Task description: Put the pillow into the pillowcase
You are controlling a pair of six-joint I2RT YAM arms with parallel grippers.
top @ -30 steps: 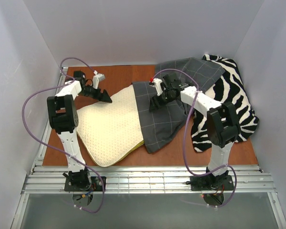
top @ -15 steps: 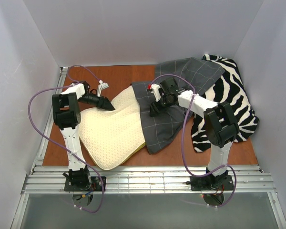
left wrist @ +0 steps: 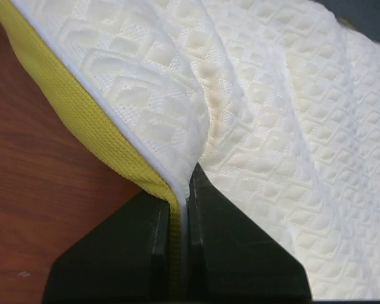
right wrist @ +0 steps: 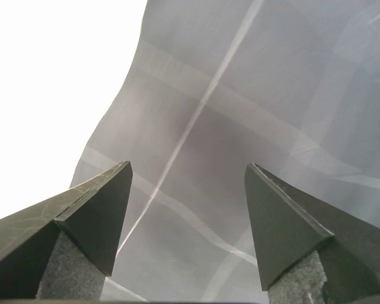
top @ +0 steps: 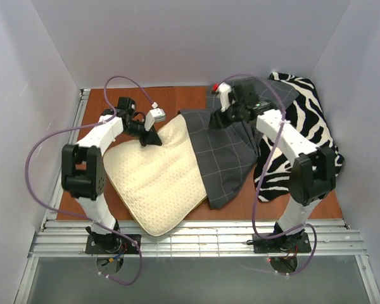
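The cream pillow lies on the left half of the table, its right end under the dark grey pillowcase. My left gripper is at the pillow's far edge. The left wrist view shows that gripper shut on the pillow's yellow-green edge, the rim pinched between the jaws. My right gripper hovers at the pillowcase's far end. In the right wrist view it stands open, with the gridded pillowcase cloth spread beyond the fingertips and nothing gripped.
A zebra-striped fabric lies bunched at the right, partly under the pillowcase and the right arm. Bare brown table shows at the back left. White walls close in on three sides.
The left gripper has shut on the pillow's far edge and moved right, with the pillow shifting right and toward the front. The right gripper has drawn back to the pillowcase's far end.
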